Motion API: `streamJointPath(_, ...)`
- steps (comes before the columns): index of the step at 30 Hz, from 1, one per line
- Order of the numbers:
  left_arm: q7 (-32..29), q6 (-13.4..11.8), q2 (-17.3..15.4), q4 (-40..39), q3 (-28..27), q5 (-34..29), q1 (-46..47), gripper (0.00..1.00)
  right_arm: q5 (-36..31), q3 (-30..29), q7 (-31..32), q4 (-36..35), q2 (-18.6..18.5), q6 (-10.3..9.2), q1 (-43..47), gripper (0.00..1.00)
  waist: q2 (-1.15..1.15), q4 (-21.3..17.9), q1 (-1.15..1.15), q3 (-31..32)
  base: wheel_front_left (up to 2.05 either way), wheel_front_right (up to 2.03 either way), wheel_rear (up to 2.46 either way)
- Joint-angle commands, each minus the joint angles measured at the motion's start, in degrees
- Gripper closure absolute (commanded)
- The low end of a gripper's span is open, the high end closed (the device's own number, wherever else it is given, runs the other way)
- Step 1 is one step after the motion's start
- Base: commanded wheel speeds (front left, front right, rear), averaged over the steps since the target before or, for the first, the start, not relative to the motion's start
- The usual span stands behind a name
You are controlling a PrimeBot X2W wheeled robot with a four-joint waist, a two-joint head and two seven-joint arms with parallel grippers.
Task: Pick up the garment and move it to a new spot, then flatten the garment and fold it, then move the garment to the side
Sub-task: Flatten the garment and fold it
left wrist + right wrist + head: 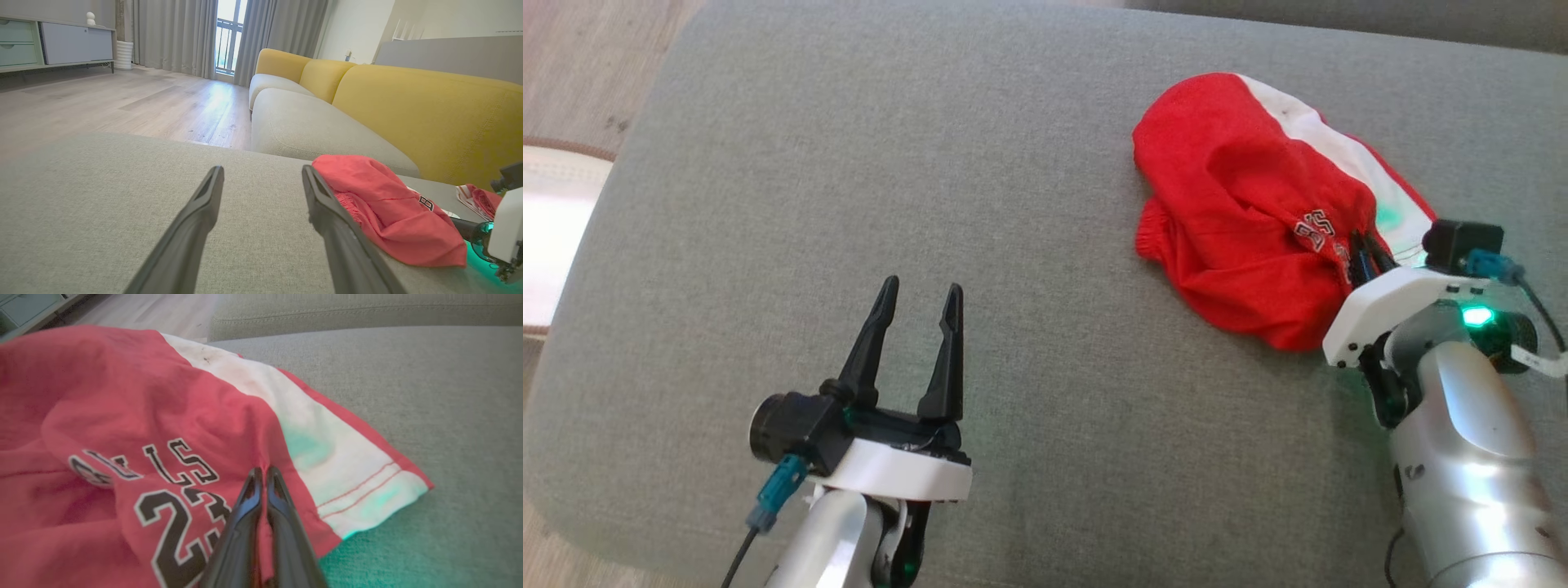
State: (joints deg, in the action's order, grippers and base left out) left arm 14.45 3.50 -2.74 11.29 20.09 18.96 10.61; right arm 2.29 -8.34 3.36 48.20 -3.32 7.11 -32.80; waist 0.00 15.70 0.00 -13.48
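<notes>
A crumpled red fabric garment (1241, 212) with a white side panel and black printed lettering lies bunched on the right part of the broad grey upholstered cushion (1013, 163). It looks light, limp and a little slick, so it should sag and unfurl under its own weight when raised. A pinch through a gathered fold near the hemmed corner seems the surest hold. The right tool (261, 471) is clenched on just such a red fold beside the white panel, its pale forearm reaching in from the lower right, low over the cushion. The left tool (919, 298) hovers released, well apart to the left, fingers spread and pointing forward.
</notes>
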Motion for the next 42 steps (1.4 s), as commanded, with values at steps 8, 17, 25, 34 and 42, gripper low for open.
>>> streamJointPath(8, 0.55, -0.51, -0.14, -1.41, -2.13, 0.35, 0.98, 0.00, -2.06, 3.96, -7.79, -4.23, 0.45, 0.37, -8.07, 1.00, 0.00, -2.20, 0.00, 3.27, 0.00, 0.00, 0.00)
streamJointPath(17, 0.55, -0.88, -0.14, -1.75, -2.58, 0.54, -0.66, 0.00, -0.11, 13.68, -7.31, -16.55, 0.45, 0.37, -13.10, 1.00, 0.00, -3.17, 0.00, 7.31, 0.00, 0.00, 0.00)
streamJointPath(25, 0.55, -0.90, -0.14, -2.18, -3.37, 0.66, -1.71, 0.00, 5.35, 23.23, -3.49, -29.79, 0.45, 0.37, -16.54, 1.00, 0.00, -2.16, 0.00, 8.98, 0.00, 0.00, 0.00)
streamJointPath(34, 0.55, -0.72, -0.14, -2.70, -2.96, 0.69, -1.70, 0.00, 2.30, 16.27, 2.59, -32.95, -0.37, 0.37, -11.81, 1.00, 0.00, -0.44, 0.00, 7.32, 0.00, 0.00, 0.00)
streamJointPath(42, 0.55, -0.45, -0.14, -2.13, -2.39, 0.65, -0.61, 0.00, -3.61, 5.87, 7.21, -18.85, -1.73, 0.37, -6.27, 0.06, 0.00, -0.56, 0.00, 5.19, 0.00, 0.00, 0.00)
